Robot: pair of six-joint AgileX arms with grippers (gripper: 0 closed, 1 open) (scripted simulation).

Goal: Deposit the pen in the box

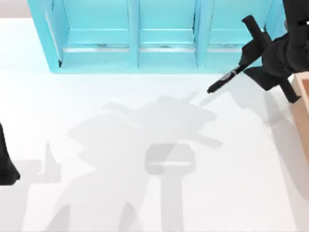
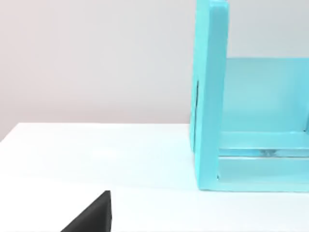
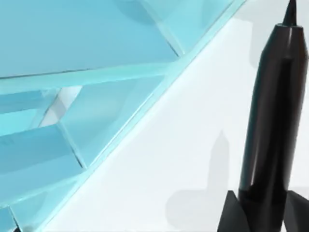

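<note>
From the top view, my right gripper (image 1: 260, 58) pinches the pen (image 1: 236, 68) near the table's right rear corner, in the air, with the box (image 1: 303, 104) just beside it at the right edge. The pen juts toward the shelf (image 1: 130, 38); I judge a careless swing could knock it there, or clip the box wall. My left gripper (image 1: 7, 164) sits parked at the left edge.

Left wrist view: shelf end and table (image 2: 96, 154); I cannot tell that jaw state.

Right wrist view: fingers (image 3: 231, 215) clamp the pen's end only, so it might pivot or slip.

Tabletop (image 1: 145, 193) centre open; turquoise shelf unit (image 1: 159, 53) blocks far edge; box (image 1: 304, 96) walls off right edge.
</note>
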